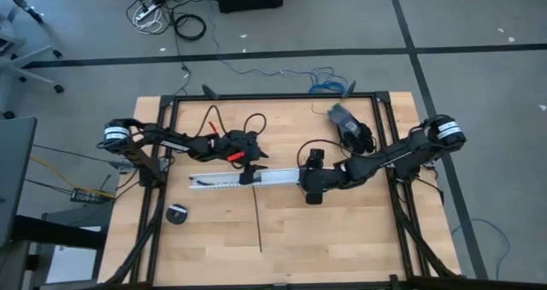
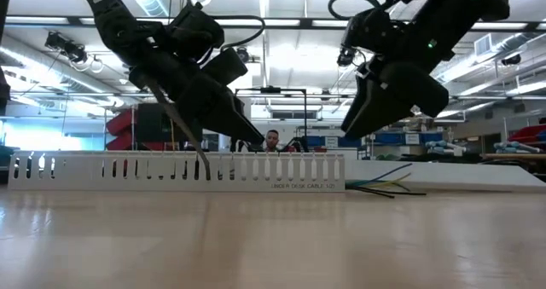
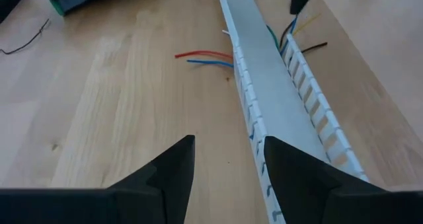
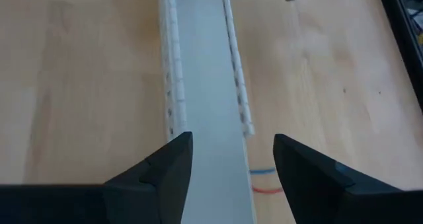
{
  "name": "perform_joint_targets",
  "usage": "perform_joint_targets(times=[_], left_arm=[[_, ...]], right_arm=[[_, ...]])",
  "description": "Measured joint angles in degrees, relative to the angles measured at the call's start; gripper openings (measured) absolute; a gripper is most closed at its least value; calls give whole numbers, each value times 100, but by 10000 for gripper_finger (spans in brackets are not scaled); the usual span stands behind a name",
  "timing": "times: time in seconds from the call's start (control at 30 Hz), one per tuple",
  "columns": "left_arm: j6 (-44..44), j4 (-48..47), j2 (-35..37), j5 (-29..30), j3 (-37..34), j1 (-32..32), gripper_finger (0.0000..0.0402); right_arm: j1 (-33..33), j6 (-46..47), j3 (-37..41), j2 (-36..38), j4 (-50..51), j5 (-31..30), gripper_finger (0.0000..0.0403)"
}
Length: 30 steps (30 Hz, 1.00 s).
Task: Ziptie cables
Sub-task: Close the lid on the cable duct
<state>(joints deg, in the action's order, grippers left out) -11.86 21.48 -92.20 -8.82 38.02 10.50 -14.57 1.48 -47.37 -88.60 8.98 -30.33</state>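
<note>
Left end effector hangs with fingers parted and empty over the middle of the white slotted channel; right end effector straddles one end, also spread, holding nothing — likely steadying positions. Cables poke out past the end of the slotted walls; the ziptie sticks out from the side of the channel.

A large workshop or lab hall is indicated: ceiling strip lights, blue storage bins on shelving, a grey taped floor and a framed wooden desk are seen.
</note>
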Motion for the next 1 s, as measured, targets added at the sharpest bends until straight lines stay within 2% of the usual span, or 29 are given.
perform_joint_targets(times=[0.13, 0.27, 0.37, 0.57, 0.7, 0.83, 1.0], left_arm=[[-2, 4, 0, 0, 0, 0, 177], [-2, 6, 0, 0, 0, 0, 177], [0, 27, 0, 0, 0, 0, 177], [36, 148, 0, 0, 0, 0, 177], [49, 133, 0, -2, 0, 0, 177], [45, 137, 0, 0, 0, 0, 177], [26, 122, 0, 0, 0, 0, 177]], right_arm=[[18, 49, 0, 0, 5, 64, 206], [113, 349, -11, 2, 304, 386, 219], [159, 545, -22, 4, 569, 446, 241], [113, 317, -26, 2, 684, 101, 293], [105, 323, -26, 2, 657, 259, 315], [103, 289, -15, -7, 679, 524, 320], [103, 184, -13, -33, 825, 546, 314]])
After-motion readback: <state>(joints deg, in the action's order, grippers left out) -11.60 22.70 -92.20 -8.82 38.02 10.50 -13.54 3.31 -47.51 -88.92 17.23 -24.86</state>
